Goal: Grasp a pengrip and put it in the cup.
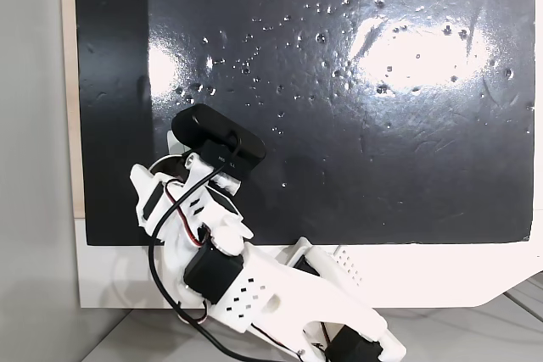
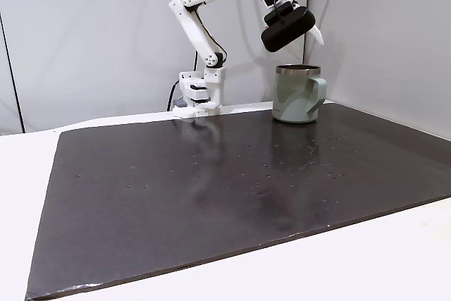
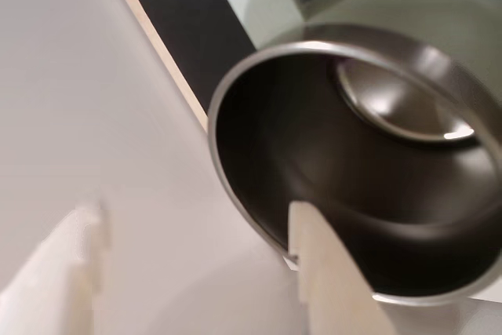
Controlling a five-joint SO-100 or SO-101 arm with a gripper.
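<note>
The sage-green cup (image 2: 296,96) stands at the far right corner of the black mat, with its handle to the right in that fixed view. My gripper (image 2: 315,33) hangs just above its rim, under the black wrist camera (image 2: 285,29). In the wrist view the cup's shiny steel inside (image 3: 353,194) lies right below, and the gripper (image 3: 196,211) is open, its two white fingers (image 3: 329,280) wide apart with nothing between them. One finger reaches over the rim. No purple pengrip is in sight; the bit of the cup's bottom that shows is bare steel.
A glossy black mat (image 2: 211,188) covers most of the white table (image 2: 394,259). The arm's base (image 2: 201,93) is at the mat's far edge, left of the cup. Grey walls (image 2: 380,40) stand close behind and to the right. From above, the arm (image 1: 254,286) covers part of the mat's lower edge, left of the middle.
</note>
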